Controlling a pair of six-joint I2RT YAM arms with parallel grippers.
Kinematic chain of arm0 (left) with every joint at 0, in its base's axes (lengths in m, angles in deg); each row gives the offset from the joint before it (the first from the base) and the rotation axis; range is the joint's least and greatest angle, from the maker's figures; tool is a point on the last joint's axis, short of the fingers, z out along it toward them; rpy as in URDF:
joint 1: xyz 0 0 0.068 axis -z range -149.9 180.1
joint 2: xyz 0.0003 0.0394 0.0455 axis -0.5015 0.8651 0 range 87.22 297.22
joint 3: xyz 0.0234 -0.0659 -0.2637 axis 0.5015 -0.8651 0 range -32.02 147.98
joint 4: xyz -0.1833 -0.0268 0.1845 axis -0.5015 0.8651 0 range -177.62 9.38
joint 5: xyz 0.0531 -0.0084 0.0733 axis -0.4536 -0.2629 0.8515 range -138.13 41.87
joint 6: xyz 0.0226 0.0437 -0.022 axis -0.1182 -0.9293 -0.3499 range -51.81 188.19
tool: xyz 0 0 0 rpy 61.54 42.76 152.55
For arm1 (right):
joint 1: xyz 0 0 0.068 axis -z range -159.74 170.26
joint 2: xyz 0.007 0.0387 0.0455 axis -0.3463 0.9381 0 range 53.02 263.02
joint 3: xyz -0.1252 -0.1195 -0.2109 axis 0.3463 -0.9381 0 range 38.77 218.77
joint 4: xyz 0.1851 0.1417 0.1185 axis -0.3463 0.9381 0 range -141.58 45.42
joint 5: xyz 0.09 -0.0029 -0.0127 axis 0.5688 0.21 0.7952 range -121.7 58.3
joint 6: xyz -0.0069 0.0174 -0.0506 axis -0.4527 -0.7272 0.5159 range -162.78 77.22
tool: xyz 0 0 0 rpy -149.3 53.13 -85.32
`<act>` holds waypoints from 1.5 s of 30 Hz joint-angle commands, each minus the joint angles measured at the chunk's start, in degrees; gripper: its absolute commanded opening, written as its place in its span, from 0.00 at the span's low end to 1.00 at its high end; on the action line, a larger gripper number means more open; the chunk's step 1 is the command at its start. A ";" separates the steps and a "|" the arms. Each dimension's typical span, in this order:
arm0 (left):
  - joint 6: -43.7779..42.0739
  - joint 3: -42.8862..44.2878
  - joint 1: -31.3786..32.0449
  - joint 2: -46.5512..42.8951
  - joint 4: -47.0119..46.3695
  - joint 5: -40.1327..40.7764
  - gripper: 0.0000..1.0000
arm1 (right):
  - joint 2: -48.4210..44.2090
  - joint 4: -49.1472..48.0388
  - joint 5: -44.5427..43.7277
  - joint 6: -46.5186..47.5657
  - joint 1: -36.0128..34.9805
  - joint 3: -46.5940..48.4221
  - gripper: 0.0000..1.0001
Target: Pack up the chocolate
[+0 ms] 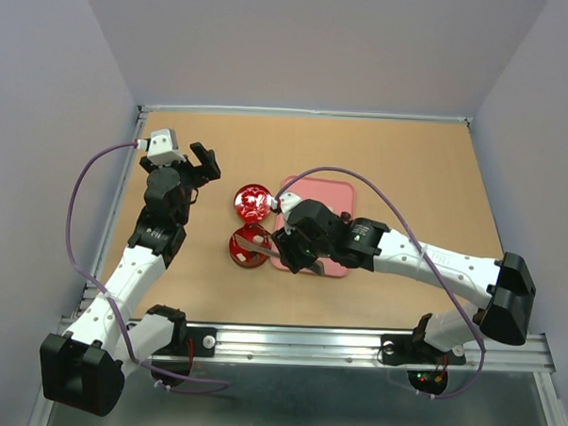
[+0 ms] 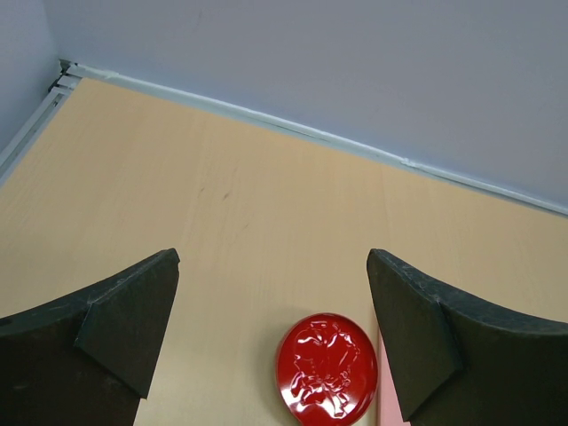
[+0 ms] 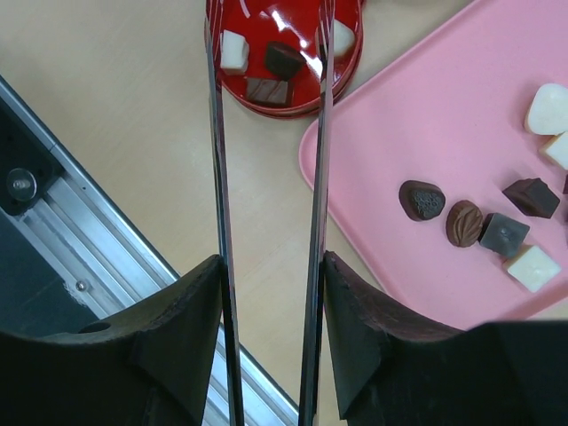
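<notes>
Several chocolates, dark brown [image 3: 422,200] and cream-white [image 3: 532,266], lie on the pink tray [image 3: 399,115]. More sit in the open red tin base [image 3: 297,99], among them a dark one [image 3: 284,58] and a white one [image 3: 234,51]. My right gripper [image 3: 272,257] is shut on metal tongs [image 3: 220,177], whose two arms reach out over the tin base, spread apart with nothing gripped between them. In the top view this gripper [image 1: 297,248] hovers over the left part of the tray [image 1: 337,192]. My left gripper [image 2: 273,257] is open and empty above the table.
The round red tin lid [image 1: 253,203] with an embossed top lies behind the base; it also shows in the left wrist view [image 2: 327,366]. The metal rail [image 3: 53,240] runs along the table's near edge. Walls enclose the table on three sides.
</notes>
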 commanded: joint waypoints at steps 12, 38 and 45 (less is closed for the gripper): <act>-0.11 2.86 0.27 -0.46 -1.77 0.47 0.99 | -5.02 -0.62 -11.33 -4.12 -0.47 -0.44 0.50; 0.24 3.13 0.35 -0.89 -1.51 0.20 0.99 | -14.87 19.87 -13.71 -21.44 -0.21 -9.40 0.49; 0.25 3.13 0.35 -0.89 -1.42 0.11 0.99 | -13.46 19.61 -13.62 -21.18 -0.21 -9.41 0.49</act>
